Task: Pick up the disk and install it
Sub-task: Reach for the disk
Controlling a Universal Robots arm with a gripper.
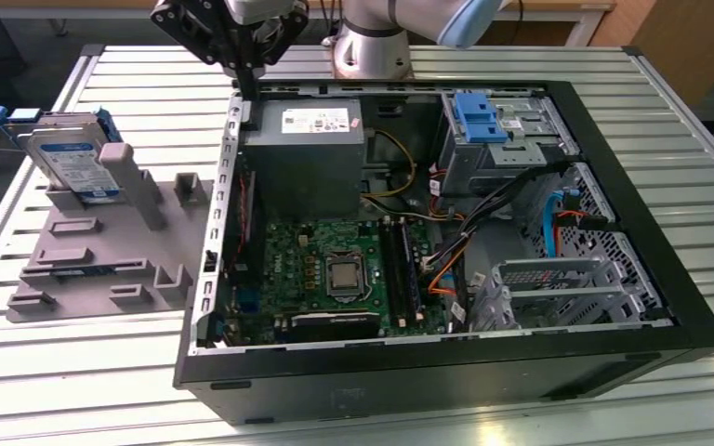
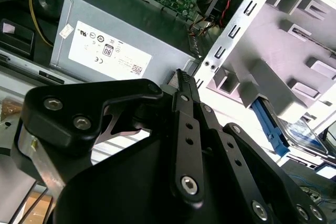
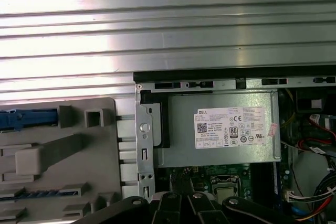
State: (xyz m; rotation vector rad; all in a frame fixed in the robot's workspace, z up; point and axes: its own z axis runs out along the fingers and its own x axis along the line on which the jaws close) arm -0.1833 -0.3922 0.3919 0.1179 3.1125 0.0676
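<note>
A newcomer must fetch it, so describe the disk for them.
Find the open computer case; on the exterior view's left of it sits a grey fixture block. The disk stands propped at its far end, the one silver, blue-framed slab among grey plastic.

A white label is lying on the face of the grey power supply. In the first wrist view it is carrying rows of small black print, a square code and a line of certification marks, and a small pink sticker is sitting at its edge. In the second wrist view the same label is showing its marks at an angle. In the exterior view the disk is bearing a white-and-blue label, its print too small to make out.
</note>
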